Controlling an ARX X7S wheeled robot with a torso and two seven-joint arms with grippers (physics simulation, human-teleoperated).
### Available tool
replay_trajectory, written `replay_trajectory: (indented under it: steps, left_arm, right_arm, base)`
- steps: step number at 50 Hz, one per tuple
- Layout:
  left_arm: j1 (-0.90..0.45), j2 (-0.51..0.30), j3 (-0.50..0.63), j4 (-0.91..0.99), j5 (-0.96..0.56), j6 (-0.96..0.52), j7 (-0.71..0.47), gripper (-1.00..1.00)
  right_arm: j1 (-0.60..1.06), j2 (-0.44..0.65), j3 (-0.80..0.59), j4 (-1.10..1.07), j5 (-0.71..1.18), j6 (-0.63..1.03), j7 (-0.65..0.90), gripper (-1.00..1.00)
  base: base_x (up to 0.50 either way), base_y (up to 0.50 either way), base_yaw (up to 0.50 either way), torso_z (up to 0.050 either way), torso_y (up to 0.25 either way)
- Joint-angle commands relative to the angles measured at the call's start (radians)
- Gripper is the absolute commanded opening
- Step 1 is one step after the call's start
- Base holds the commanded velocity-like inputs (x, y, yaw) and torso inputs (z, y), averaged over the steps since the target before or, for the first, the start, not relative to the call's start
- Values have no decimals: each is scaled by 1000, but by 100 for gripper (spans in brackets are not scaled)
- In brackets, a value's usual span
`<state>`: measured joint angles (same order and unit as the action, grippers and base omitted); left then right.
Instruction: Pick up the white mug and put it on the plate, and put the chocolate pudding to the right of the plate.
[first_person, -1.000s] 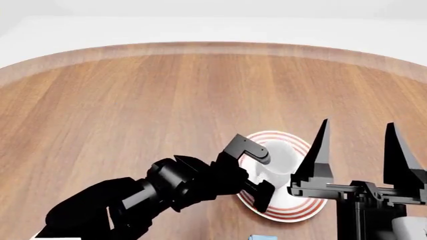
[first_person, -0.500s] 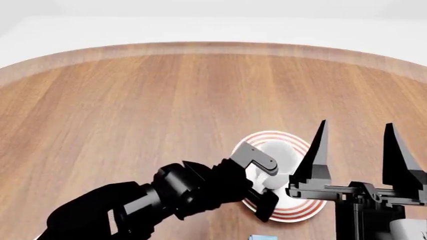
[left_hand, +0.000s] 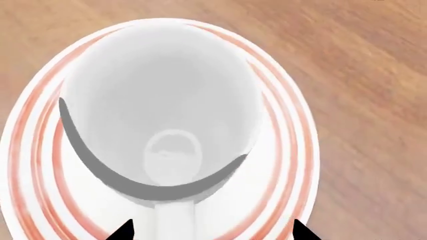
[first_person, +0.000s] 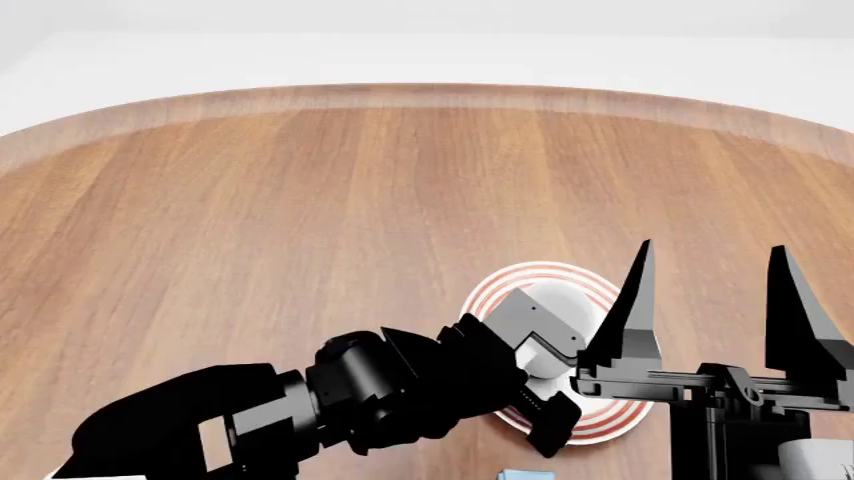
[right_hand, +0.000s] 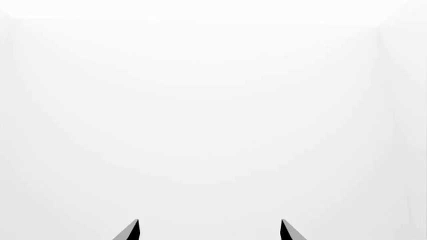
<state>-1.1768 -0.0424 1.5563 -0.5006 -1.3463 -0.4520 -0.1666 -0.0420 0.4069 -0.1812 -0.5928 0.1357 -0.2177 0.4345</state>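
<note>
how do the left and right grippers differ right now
The left gripper reaches low over the plate, its fingers either side of the white mug standing on it; the right gripper points upward, near nothing. The left wrist view looks down into the mug; the right wrist view shows only blank white past its fingertips. Both are black, and both are open and hold nothing.

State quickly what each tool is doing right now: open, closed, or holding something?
Left tool: open, tips either side of the mug handle, mug on the plate.
Right tool: open, holding nothing, raised.
</note>
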Motion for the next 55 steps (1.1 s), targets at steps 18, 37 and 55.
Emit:
replay_trajectory:
  steps: [18,37,55]
  left_arm:
    - [42,-121,-13,194,1,19,-156,100]
    - [-23,-274,-47,559,8,16,-338,100]
    - [-46,-366,-68,670,25,25,-391,100]
  right_arm:
    - [1,7,-4,5,-9,1,10,100]
    - [0,9,-13,6,-12,-2,13,100]
    - [1,12,-19,12,-9,-7,14,100]
  base:
    - [0,0,0,0,0]
    - [0,0,0,0,0]
    - [0,0,0,0,0]
